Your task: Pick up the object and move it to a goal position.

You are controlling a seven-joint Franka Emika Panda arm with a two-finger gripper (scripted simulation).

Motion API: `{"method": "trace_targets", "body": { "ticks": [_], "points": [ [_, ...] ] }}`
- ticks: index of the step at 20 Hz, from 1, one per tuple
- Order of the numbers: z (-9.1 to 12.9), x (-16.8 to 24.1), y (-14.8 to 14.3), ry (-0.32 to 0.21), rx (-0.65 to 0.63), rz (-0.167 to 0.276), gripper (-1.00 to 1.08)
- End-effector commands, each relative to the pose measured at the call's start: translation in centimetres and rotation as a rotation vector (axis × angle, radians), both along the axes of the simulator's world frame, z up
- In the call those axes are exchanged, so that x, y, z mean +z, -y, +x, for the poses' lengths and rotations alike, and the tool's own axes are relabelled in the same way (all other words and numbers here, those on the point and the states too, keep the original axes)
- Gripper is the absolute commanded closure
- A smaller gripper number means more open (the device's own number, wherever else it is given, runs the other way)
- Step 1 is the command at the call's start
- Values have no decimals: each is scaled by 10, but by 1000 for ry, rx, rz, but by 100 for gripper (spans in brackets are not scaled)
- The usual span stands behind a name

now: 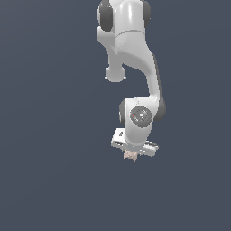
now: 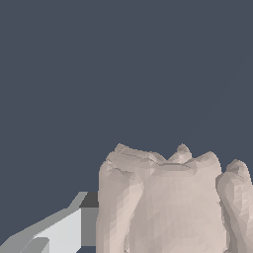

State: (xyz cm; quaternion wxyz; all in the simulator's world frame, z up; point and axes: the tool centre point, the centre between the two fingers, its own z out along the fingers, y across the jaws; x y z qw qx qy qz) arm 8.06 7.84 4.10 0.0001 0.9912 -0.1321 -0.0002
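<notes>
The object is a small pale pinkish-beige lumpy block. It pokes out just below my white gripper, low in the middle of the exterior view. In the wrist view the object fills the near field, and one grey-white finger presses against its side. The other finger is hidden behind the object. The gripper is shut on the object. No goal marker shows in either view.
The white arm hangs down from the top of the exterior view. All around it is a plain dark blue-grey surface with no other objects or edges in view.
</notes>
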Motion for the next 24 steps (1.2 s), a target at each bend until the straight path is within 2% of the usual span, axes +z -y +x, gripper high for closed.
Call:
{"method": "trace_targets", "body": {
  "ticks": [1, 7, 17, 24],
  "points": [
    [0, 0, 0, 0, 0, 0, 108],
    [6, 11, 14, 0, 0, 0, 108],
    [30, 54, 71, 0, 0, 0, 108],
    [36, 62, 82, 0, 0, 0, 108]
  ]
}}
